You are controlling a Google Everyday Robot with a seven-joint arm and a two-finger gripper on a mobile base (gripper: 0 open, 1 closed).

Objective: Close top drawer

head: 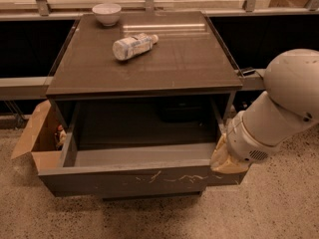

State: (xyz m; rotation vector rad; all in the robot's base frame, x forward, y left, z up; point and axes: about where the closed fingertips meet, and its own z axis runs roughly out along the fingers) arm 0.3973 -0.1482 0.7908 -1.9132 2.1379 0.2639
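The top drawer of the dark cabinet stands pulled far out, and a black object lies inside at the back right. Its flat front panel has pale scratches right of centre. My gripper is a cream-coloured piece at the end of the thick white arm. It sits at the right end of the drawer's front, over the front right corner, and hides that corner. I cannot tell whether it touches the panel.
On the cabinet top a plastic bottle lies on its side and a white bowl stands at the back left. An open cardboard box stands on the floor left of the drawer. A speckled floor lies in front.
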